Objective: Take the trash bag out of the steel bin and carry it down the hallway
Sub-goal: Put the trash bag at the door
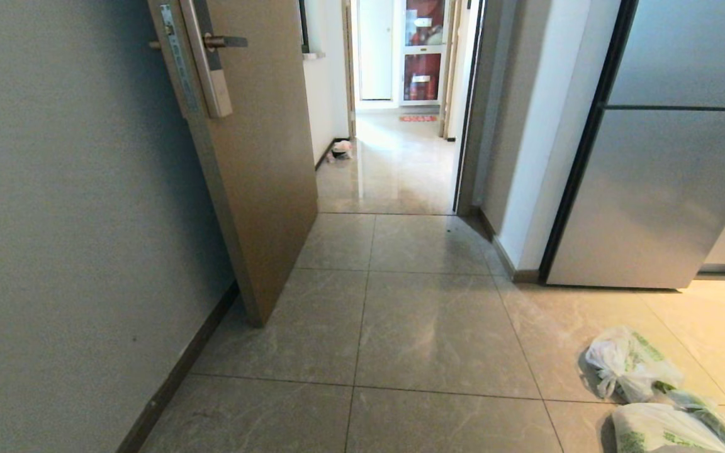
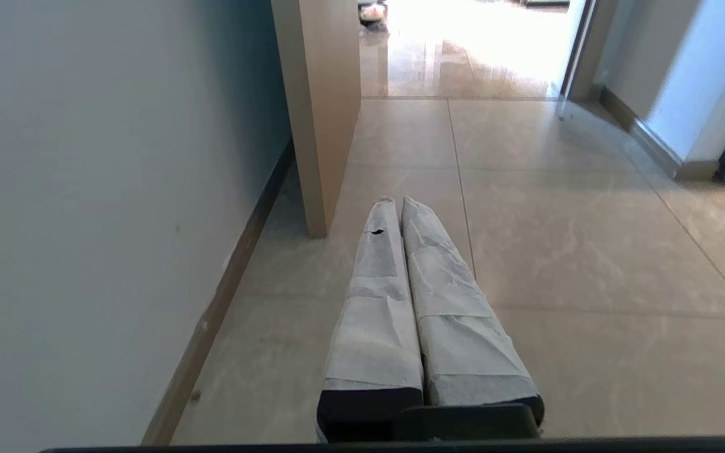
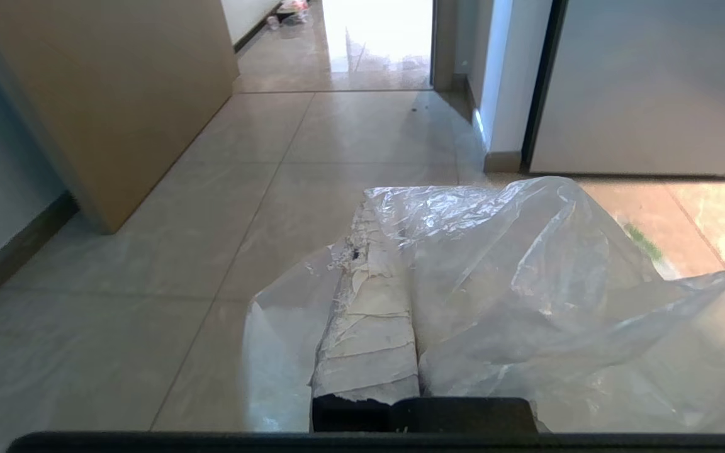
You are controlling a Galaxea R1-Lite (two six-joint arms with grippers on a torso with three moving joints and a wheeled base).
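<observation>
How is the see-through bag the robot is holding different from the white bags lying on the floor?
The trash bag is clear film with no print; the white bags are cloudy white with green print. The trash bag is pinched in the shut right gripper and drapes over it; the white bags rest on the floor tiles, untouched. Both are thin, wrinkled plastic.

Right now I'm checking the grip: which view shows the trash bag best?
The right wrist view: the trash bag drapes over the shut right gripper. The head and left wrist views show none of it.
</observation>
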